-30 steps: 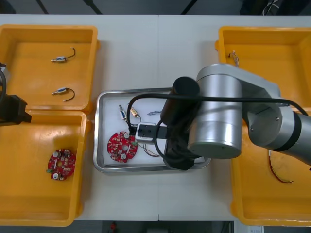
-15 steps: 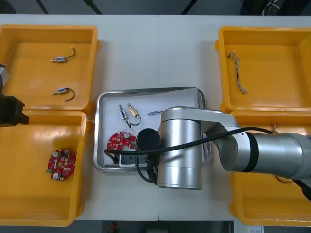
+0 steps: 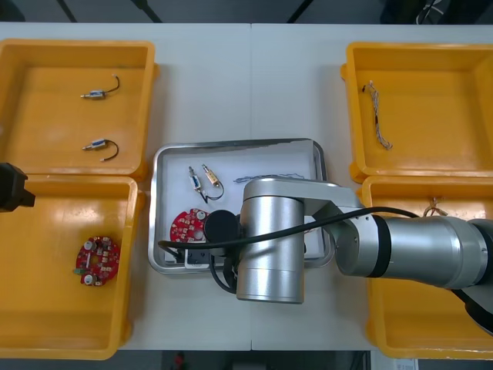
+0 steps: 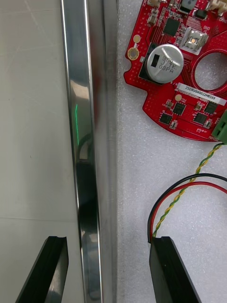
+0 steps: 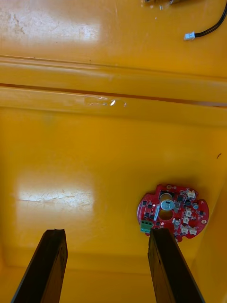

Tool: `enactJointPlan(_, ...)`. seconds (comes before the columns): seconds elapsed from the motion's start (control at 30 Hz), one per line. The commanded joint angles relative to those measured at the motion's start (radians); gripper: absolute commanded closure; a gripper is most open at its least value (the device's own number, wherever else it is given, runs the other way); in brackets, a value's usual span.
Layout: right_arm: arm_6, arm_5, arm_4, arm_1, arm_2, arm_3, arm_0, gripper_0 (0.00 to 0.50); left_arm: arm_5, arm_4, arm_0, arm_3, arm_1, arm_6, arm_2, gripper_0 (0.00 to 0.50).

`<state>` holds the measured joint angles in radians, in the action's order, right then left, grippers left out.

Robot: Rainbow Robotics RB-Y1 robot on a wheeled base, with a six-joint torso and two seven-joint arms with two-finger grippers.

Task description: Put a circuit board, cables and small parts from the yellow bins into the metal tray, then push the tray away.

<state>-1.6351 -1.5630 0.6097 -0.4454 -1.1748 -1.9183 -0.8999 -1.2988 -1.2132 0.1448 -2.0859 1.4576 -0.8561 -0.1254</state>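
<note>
right tool (image 4: 109,242) is spread wide straddling the metal tray (image 4: 89,118) rim, red circuit board (image 4: 182,75) just ahead of it; left tool (image 5: 106,233) wide too, hovering over a yellow bin (image 5: 94,142)

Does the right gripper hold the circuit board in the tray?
No: the right gripper stands open astride the metal tray's rim, the circuit board lying beyond it.

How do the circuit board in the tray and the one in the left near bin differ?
The tray board lies on the metal tray's white lining; the bin board lies on the yellow bin's floor. The tray board has cables beside it and the right arm covers part of it in the front view; the bin board lies alone, in full view. Both are round, red, flat, components up.
</note>
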Motion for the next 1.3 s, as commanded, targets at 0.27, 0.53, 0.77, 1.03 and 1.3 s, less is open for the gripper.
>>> enactJointPlan(0.27,-0.023,0.008,-0.062,0.028,-0.034,-0.008,0.044,0.0,0.012,0.017,-0.002,-0.02,0.044,-0.06,0.012,0.0)
enactJointPlan(0.53,-0.017,0.008,-0.065,0.031,-0.034,-0.008,0.052,0.392,0.012,0.017,-0.002,-0.02,0.044,-0.06,0.012,0.0)
enactJointPlan(0.77,-0.012,0.006,-0.071,0.028,-0.034,-0.008,0.053,0.484,0.012,0.017,-0.002,-0.02,0.044,-0.06,0.012,0.0)
enactJointPlan(1.03,-0.009,0.008,-0.105,-0.001,-0.034,-0.008,0.032,0.5,0.012,0.017,-0.002,-0.02,0.044,-0.06,0.012,0.0)
enactJointPlan(1.3,-0.009,0.04,-0.107,-0.053,-0.034,-0.008,-0.053,0.5,0.012,0.017,-0.002,-0.02,0.044,-0.06,0.012,0.0)
